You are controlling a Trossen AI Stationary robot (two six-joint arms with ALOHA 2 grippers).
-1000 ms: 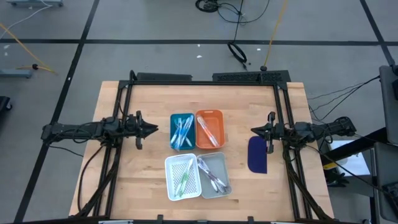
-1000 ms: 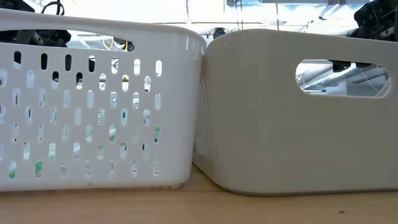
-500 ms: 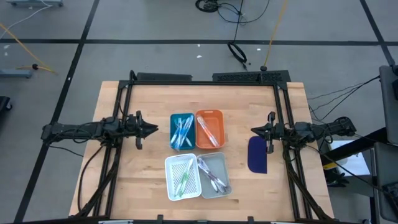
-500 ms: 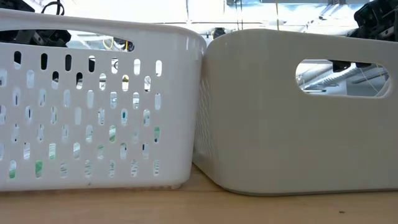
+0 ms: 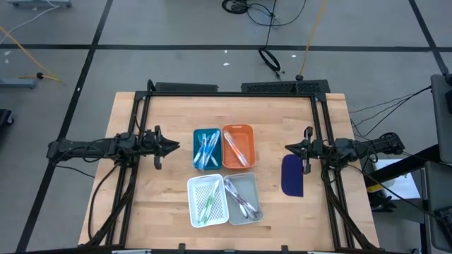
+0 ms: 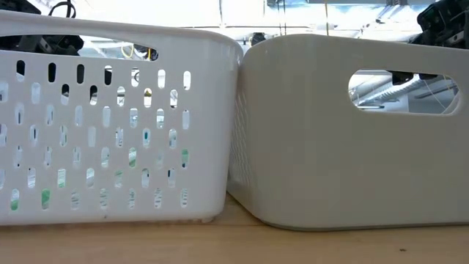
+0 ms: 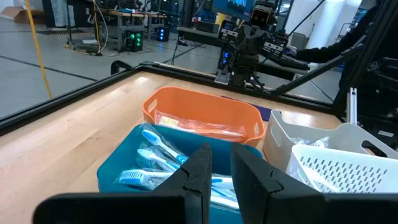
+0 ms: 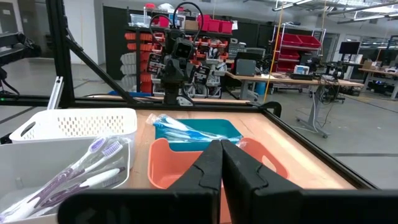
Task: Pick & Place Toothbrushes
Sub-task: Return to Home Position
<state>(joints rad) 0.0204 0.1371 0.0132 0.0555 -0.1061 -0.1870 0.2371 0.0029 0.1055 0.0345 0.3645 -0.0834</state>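
- Your left gripper [image 5: 171,147] hovers left of the bins, fingers slightly apart, empty.
- Toothbrushes [image 5: 206,149] lie mid-table in the blue bin [image 5: 195,141], orange bin [image 5: 238,127], white bin [image 5: 189,201] and grey bin [image 5: 256,187].
- Your right gripper [image 5: 288,147] hovers near the pad [image 5: 292,176], fingers pressed together, empty.

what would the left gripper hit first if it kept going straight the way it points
Most likely the blue bin, straight ahead of the left gripper across a strip of bare table. Its height is unclear, so it might pass over the rim instead.

Blue tray [image 5: 195,149], orange tray [image 5: 238,128], white tray [image 5: 200,185], grey tray [image 5: 249,182] clustered; dark blue pad [image 5: 292,176] apart.
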